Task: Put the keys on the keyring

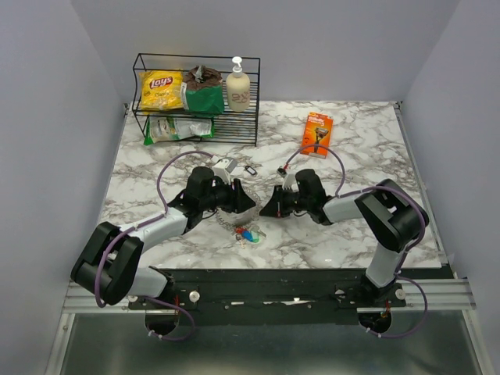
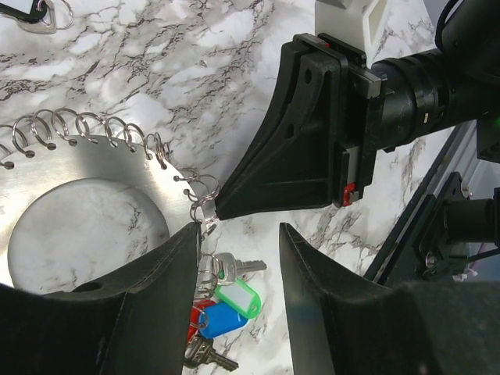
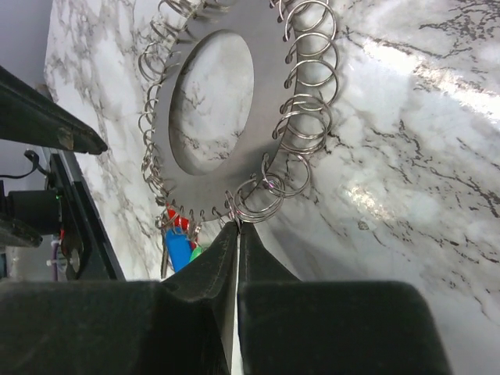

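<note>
Top view: the keyring [image 1: 230,217] lies on the marble table [image 1: 351,156] between both claws, with the keys [image 1: 249,233] at its 4 o'clock.

Left wrist: the left claw [image 2: 238,258] gapes wide, gripping nothing, with the keys [image 2: 226,301] between its fingers.

Right wrist: the right claw [image 3: 237,234] is pinched tight on one wire loop at the keyring's [image 3: 266,117] 6 o'clock rim.

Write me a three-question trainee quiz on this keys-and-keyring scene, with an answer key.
1. Fill in: the keys have red, blue and ____ plastic heads.
2. True or false: the left gripper is shut on the keys.
3. Pick one. The right gripper is: A open above the keys; B pinching a small ring at the edge of the keyring; C out of every view.
Key: 1 green; 2 false, its jaws stand open; 3 B.
</note>
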